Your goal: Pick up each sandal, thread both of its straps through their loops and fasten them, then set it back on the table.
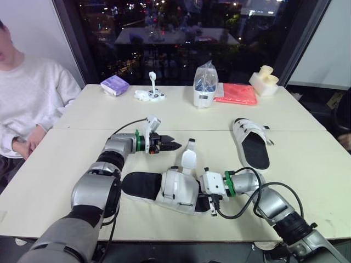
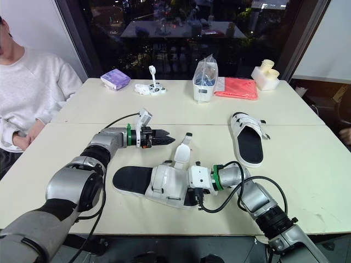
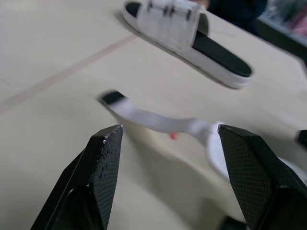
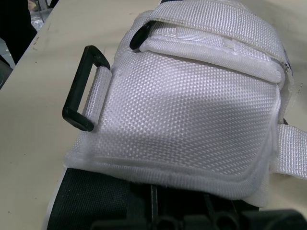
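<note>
The near sandal (image 1: 174, 190), white upper on a black sole, lies across the table's front. One loose white strap (image 1: 189, 156) sticks up from it, also seen as a strap (image 3: 158, 120) ahead of my left gripper's fingers. My left gripper (image 1: 174, 146) hovers open just left of that strap, holding nothing. My right gripper (image 1: 210, 201) is shut on the near sandal's toe end, pressed against the woven upper (image 4: 192, 120) beside a black loop (image 4: 84, 88). The second sandal (image 1: 252, 143) lies to the right with its straps across the upper.
A person in a white sweater (image 1: 27, 98) sits at the table's left. Along the far side stand a purple pack (image 1: 114, 85), small white items (image 1: 149, 94), a clear bag on a white container (image 1: 205, 85), a red cloth (image 1: 237, 93) and a cream object (image 1: 264, 81).
</note>
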`<action>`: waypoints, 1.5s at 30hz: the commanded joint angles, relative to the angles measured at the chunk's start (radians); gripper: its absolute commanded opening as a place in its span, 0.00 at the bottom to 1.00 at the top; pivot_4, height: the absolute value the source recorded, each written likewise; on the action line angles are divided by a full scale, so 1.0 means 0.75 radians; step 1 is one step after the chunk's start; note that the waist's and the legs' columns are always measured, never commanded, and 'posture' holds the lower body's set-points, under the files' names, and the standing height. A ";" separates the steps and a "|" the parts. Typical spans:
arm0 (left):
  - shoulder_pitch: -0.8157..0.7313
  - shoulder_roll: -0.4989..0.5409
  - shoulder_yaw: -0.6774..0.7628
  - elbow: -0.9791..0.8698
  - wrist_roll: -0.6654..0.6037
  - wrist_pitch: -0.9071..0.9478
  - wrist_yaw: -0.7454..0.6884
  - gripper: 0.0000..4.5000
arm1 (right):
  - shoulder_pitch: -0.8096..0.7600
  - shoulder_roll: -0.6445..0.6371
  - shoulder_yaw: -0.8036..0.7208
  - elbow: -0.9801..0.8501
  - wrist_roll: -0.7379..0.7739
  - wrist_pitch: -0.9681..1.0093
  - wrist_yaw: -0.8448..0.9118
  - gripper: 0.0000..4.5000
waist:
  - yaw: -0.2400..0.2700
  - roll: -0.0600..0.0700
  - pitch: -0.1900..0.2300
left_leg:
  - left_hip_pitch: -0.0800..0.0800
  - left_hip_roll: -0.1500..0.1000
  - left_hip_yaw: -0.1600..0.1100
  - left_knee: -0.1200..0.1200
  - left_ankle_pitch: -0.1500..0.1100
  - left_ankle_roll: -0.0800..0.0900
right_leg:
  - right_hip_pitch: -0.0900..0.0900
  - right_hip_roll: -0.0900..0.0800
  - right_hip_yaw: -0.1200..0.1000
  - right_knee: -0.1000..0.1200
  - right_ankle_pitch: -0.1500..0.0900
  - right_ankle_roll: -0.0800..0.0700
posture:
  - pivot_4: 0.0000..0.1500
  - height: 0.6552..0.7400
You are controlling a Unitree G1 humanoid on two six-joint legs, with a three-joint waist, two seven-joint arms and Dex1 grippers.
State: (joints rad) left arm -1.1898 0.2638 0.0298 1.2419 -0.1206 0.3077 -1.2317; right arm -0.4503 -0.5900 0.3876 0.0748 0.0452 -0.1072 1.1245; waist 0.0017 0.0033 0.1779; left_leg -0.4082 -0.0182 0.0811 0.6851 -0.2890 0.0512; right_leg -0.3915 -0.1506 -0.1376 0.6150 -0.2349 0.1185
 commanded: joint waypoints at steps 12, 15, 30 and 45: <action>-0.034 -0.136 -0.067 -0.054 0.003 0.396 -0.168 0.73 | 0.026 -0.017 0.022 0.069 -0.091 0.037 -0.028 0.00 | 0.000 0.000 0.000 | 0.000 0.000 0.000 0.000 0.001 -0.001 | 0.000 0.000 0.000 0.000 0.000 0.000 | 1.00 1.00; -0.052 -0.183 -0.014 -0.021 -0.025 0.392 -0.082 0.73 | 0.027 -0.016 0.023 0.065 -0.095 0.039 -0.031 0.00 | 0.000 0.000 0.000 | 0.000 0.000 0.000 0.000 0.001 -0.001 | 0.000 0.000 0.000 0.000 0.000 0.000 | 1.00 1.00; -0.113 -0.269 0.313 0.058 -0.215 0.349 0.239 0.73 | 0.036 -0.035 0.016 0.053 -0.103 0.039 -0.050 0.00 | -0.002 -0.001 0.000 | 0.000 0.000 -0.001 0.000 0.001 -0.002 | 0.000 -0.001 0.000 0.000 0.000 0.000 | 1.00 1.00; -0.184 -0.227 0.438 0.046 -0.299 0.367 0.227 0.61 | 0.017 -0.030 0.021 0.080 -0.112 0.020 -0.046 0.00 | -0.001 -0.001 0.000 | 0.001 0.000 0.000 0.000 0.001 -0.003 | 0.001 0.000 0.000 0.000 0.000 0.000 | 1.00 1.00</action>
State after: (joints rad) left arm -1.2897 0.0826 0.3356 1.2959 -0.3177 0.5812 -1.0442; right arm -0.4474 -0.5929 0.3906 0.0703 0.0328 -0.1164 1.1041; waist 0.0008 0.0028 0.1782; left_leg -0.4077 -0.0184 0.0809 0.6852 -0.2879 0.0491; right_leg -0.3908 -0.1510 -0.1374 0.6150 -0.2348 0.1184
